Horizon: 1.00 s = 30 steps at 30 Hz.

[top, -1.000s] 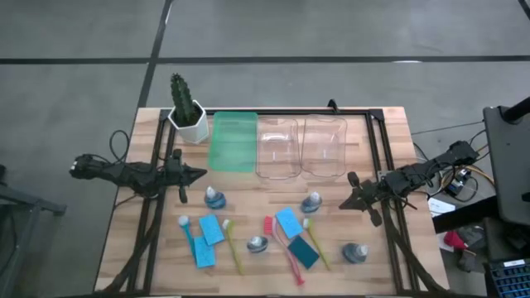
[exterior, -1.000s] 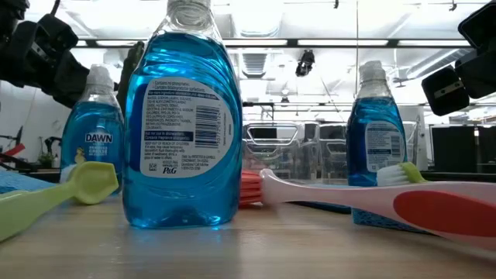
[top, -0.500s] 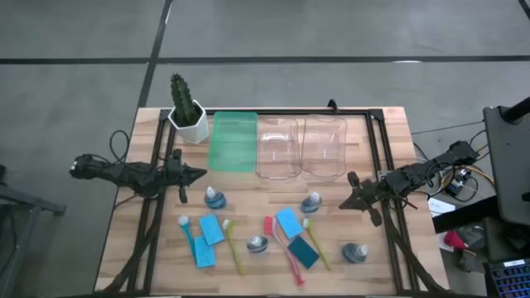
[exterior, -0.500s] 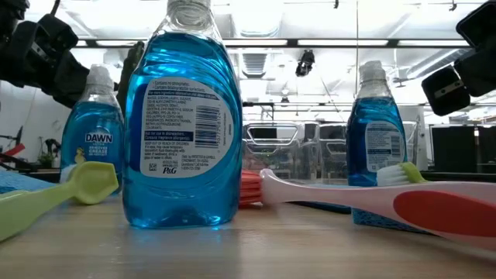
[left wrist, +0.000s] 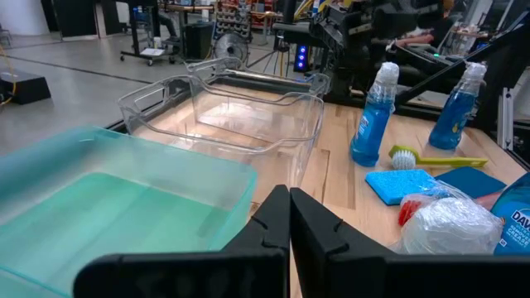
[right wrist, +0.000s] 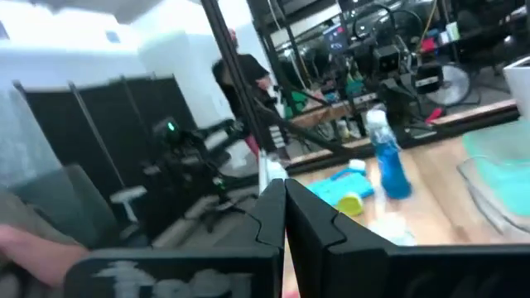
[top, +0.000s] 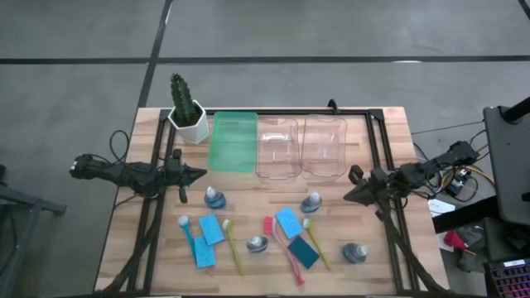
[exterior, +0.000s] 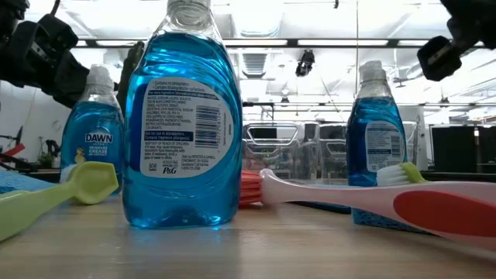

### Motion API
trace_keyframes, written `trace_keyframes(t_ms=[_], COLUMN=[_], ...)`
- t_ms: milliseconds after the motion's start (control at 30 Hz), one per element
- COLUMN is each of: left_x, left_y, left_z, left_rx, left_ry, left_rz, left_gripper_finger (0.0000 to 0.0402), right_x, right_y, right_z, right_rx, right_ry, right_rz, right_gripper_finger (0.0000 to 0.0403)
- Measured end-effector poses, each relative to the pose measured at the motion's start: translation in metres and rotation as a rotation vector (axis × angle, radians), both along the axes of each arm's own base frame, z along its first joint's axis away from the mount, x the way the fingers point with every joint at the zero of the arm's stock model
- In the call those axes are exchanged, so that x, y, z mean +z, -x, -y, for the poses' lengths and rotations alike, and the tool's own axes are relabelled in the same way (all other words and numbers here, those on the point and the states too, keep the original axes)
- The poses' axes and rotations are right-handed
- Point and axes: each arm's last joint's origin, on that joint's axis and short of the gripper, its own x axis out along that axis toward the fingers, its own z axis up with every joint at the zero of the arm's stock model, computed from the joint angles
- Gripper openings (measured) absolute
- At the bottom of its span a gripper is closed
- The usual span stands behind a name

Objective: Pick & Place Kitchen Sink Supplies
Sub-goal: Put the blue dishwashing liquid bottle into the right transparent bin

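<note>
From above, the wooden bench [top: 389,257] carries every supply loose along its front half: light blue flat sponges [top: 207,240], one darker teal sponge [top: 304,253], thin long-handled brushes [top: 290,252], and four small blue-liquid bottles [top: 215,197]. The translucent green plastic bin [top: 234,142] and two clear plastic bins [top: 277,147] along the back edge hold nothing. The left gripper [top: 197,174] hovers near the left edge, the right gripper [top: 351,193] near the right edge.

At table height, a tall bottle of blue dish soap [exterior: 184,116] stands closest.

In the left wrist view, that arm's fingers [left wrist: 269,228] are pressed together, empty. In the right wrist view, its fingers [right wrist: 308,219] likewise meet on nothing.

By my reading, no pick has begun; next, a gripper must spread and descend over a supply.
</note>
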Motion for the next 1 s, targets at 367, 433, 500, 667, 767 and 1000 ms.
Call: trace_keyframes(t_ms=[367, 433, 500, 667, 767, 1000], left_x=[0.000, 0.000, 0.000, 0.000, 0.000, 0.000], left_y=[0.000, 0.000, 0.000, 0.000, 0.000, 0.000], left_z=[0.000, 0.000, 0.000, 0.000, 0.000, 0.000], left_rx=[0.000, 0.001, 0.000, 0.000, 0.000, 0.000], left_ry=[0.000, 0.000, 0.000, 0.000, 0.000, 0.000], left_rz=[0.000, 0.000, 0.000, 0.000, 0.000, 0.000], left_gripper_finger=[0.0005, 0.0005, 0.0005, 0.0005, 0.0005, 0.0005], right_x=[0.019, 0.028, 0.038, 0.062, 0.074, 0.106], right_y=[-0.021, -0.027, -0.034, -0.055, -0.067, -0.092], right_z=[-0.006, -0.009, -0.013, -0.030, -0.043, -0.078], right_rx=[-0.090, -0.086, -0.085, -0.089, -0.112, -0.115], right_ry=[-0.083, -0.107, -0.133, -0.151, -0.164, -0.196], right_rz=[-0.201, -0.249, -0.324, -0.653, -0.876, -1.147], right_gripper_finger=[0.0069, 0.0093, 0.0118, 0.0173, 0.0191, 0.0195])
